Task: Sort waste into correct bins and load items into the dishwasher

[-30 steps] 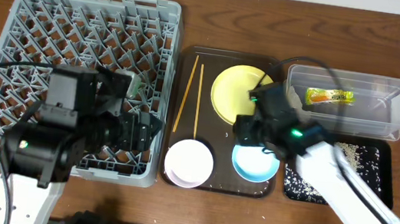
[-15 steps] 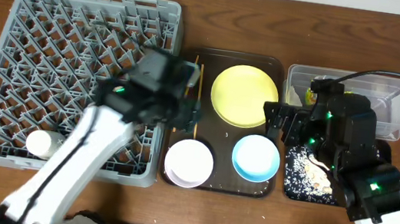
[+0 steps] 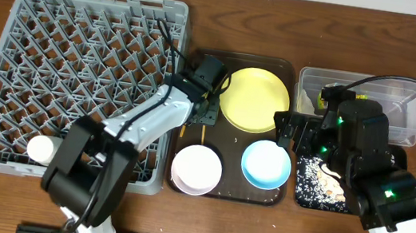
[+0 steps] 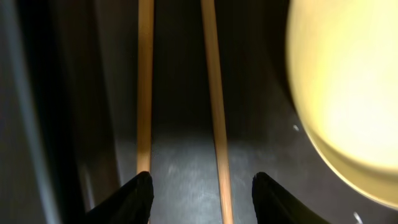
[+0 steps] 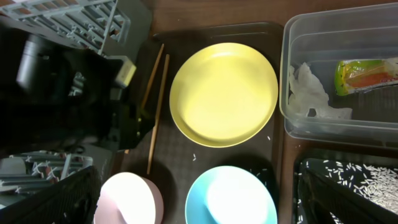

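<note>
My left gripper (image 3: pixel 202 116) is open low over the two wooden chopsticks (image 4: pixel 211 81) on the brown tray; one chopstick lies between its fingertips (image 4: pixel 202 193), the other by the left finger. The yellow plate (image 3: pixel 255 98) lies right of them. The light blue bowl (image 3: pixel 266 164) and white-pinkish bowl (image 3: pixel 196 169) sit at the tray's front. My right gripper (image 3: pixel 293 132) is open and empty, high above the brown tray's right edge. The white cup (image 3: pixel 43 147) sits in the grey dish rack (image 3: pixel 80 51). The snack wrapper (image 5: pixel 364 71) and tissue (image 5: pixel 308 93) lie in the clear tub (image 3: pixel 409 119).
The black tray (image 3: pixel 394 169) with rice crumbs sits in front of the clear tub, partly under my right arm. A few crumbs lie on the brown tray (image 3: pixel 240 56) between the plate and bowls. The rack borders the tray's left edge.
My left arm swung from the rack, where the white cup now stays, over to the chopsticks on the brown tray. My right arm drew back from the plate toward the bins.
</note>
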Controlling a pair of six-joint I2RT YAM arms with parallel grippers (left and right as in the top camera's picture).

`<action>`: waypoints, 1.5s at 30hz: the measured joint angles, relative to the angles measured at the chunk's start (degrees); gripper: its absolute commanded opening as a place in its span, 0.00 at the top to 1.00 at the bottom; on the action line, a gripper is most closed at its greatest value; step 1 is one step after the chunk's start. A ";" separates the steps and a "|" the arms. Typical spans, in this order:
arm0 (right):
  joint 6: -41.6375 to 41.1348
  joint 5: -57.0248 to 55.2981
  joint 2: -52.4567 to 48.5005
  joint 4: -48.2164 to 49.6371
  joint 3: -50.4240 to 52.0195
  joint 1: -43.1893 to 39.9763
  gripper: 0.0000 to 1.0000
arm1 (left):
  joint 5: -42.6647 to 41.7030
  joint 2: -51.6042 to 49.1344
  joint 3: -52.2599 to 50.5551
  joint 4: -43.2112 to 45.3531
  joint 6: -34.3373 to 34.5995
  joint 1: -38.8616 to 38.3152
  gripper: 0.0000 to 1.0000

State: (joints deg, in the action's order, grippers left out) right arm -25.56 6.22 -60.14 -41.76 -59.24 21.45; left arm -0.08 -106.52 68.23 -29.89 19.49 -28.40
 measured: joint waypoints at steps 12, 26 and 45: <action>0.00 0.00 -0.13 -0.61 0.00 0.00 0.01 | -0.46 -4.33 0.00 3.82 0.42 -1.29 0.61; 0.00 0.00 -0.13 -1.14 0.00 0.00 0.01 | 2.82 -6.40 2.38 3.10 1.75 -1.29 0.92; 0.00 0.00 -0.13 -1.29 0.00 0.00 0.01 | 8.52 23.67 1.68 -11.72 0.17 -0.85 0.92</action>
State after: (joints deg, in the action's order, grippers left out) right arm -25.56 6.22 -60.27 -43.05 -59.24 21.45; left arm 8.45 -82.85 69.91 -41.60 19.66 -29.26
